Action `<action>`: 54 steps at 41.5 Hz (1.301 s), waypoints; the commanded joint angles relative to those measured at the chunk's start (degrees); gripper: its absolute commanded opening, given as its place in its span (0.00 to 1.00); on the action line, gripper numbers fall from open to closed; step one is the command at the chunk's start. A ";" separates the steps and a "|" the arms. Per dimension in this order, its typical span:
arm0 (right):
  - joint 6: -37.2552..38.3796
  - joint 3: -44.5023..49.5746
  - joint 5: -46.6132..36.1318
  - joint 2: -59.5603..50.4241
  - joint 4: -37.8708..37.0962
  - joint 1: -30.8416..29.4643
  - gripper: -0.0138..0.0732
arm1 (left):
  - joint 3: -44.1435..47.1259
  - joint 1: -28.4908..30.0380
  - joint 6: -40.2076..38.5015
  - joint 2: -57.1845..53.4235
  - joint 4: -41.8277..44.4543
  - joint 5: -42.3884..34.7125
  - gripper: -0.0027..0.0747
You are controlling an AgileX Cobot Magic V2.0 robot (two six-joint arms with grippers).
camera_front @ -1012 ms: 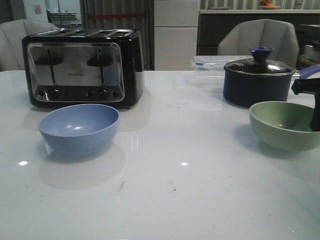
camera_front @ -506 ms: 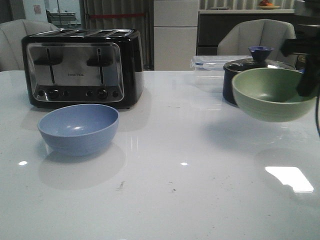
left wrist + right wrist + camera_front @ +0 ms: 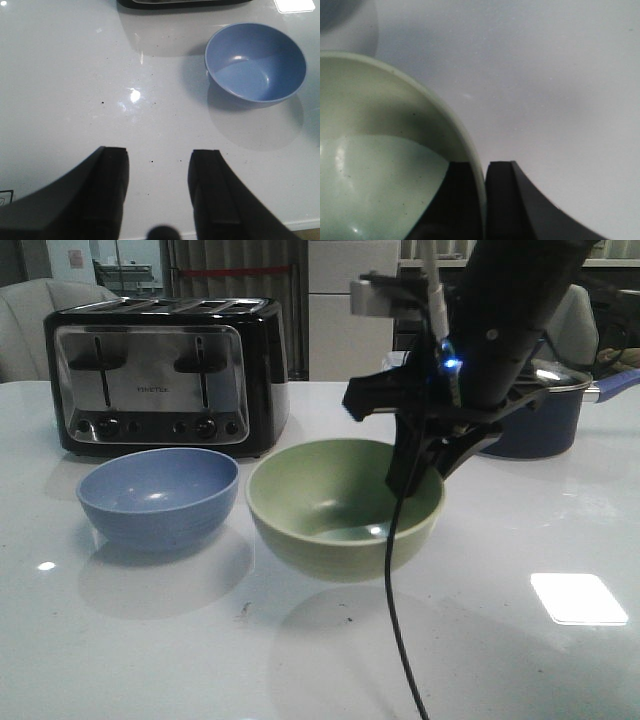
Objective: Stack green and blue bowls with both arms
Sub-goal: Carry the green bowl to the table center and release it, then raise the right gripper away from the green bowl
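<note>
Right end effector [image 3: 415, 475] pinches the green bowl's [image 3: 340, 505] rim, carrying it just beside the blue bowl [image 3: 158, 496] on the table [image 3: 480, 660]. Left end effector [image 3: 157, 170] hangs released (nothing between its fingers). Stacking isn't done yet.

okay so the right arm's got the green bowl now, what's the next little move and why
Probably set the green bowl down on the table, beside the blue bowl. The right gripper pinches its rim, and it hangs beside the blue bowl, not above it.

Right gripper [image 3: 485, 200] fingers pinched nearly together; left gripper [image 3: 157, 195] fingers spread apart.
</note>
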 commanded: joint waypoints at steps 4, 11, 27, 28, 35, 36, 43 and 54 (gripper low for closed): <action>-0.69 -1.79 -3.21 0.17 1.19 0.58 0.24 | -2.06 -0.08 -0.34 0.10 -0.44 -4.06 0.49; -0.69 -1.79 -3.28 2.15 1.19 0.58 0.41 | -2.06 -0.08 -0.34 0.10 -0.44 -4.16 0.49; -1.23 -0.59 -4.61 -6.19 -1.95 0.75 0.73 | -2.06 -0.08 -0.34 0.10 -0.44 -5.99 0.49; -1.98 0.24 -4.60 -7.89 -1.95 0.95 0.73 | -2.06 -0.08 -0.34 0.10 -0.44 -5.99 0.49; -4.83 7.67 -5.87 -19.53 -1.95 3.27 0.73 | -2.18 -0.08 -0.31 1.83 -0.92 -6.11 0.56; -4.83 8.80 -6.03 -21.12 -1.95 3.66 0.73 | -2.19 -0.08 -0.31 2.35 -1.11 -6.21 0.60; -4.90 17.70 -7.08 -34.07 -1.95 6.78 0.73 | -3.92 -2.16 0.01 8.43 -2.16 -6.21 0.82; -4.90 25.75 -6.20 -49.23 -1.95 7.02 0.73 | -11.07 -7.84 0.01 22.66 -2.83 -6.34 0.81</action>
